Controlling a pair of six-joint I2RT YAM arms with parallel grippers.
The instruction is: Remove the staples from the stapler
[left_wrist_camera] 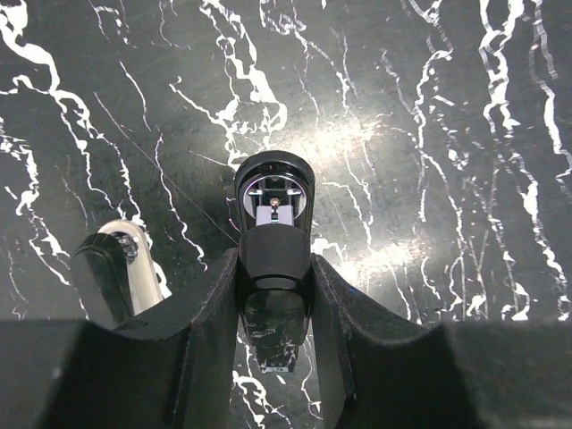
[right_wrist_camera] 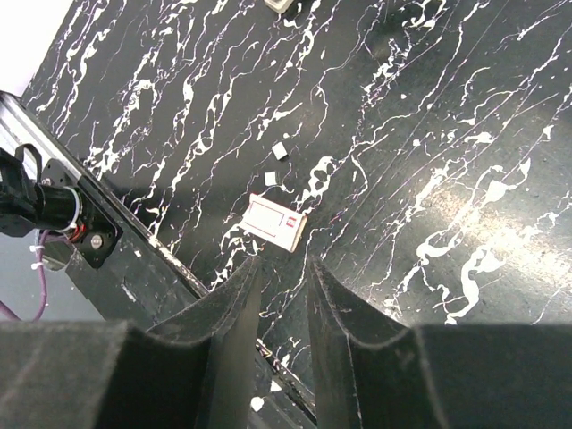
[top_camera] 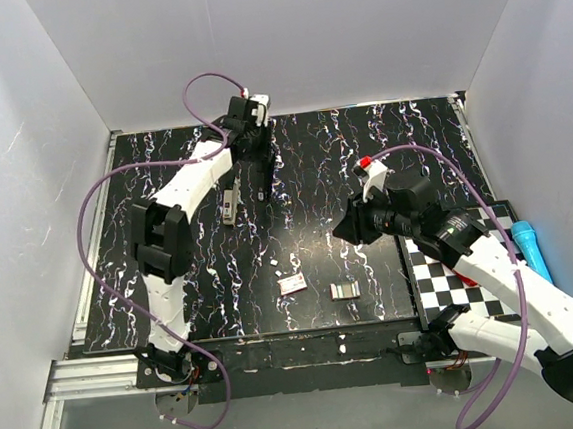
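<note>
Toward the far side of the black, white-veined marble-patterned table (top_camera: 362, 158), left of centre, the left gripper (left_wrist_camera: 274, 268) is clenched on the black plastic stapler (left_wrist_camera: 274, 201), seen lengthwise. Nearer and to the right, the right gripper (right_wrist_camera: 281, 277) hangs slightly parted and empty, above a small white card (right_wrist_camera: 277, 222).

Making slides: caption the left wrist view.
Left gripper closed on the black plastic stapler, seen lengthwise against the black white-veined marble-pattern table.
</note>
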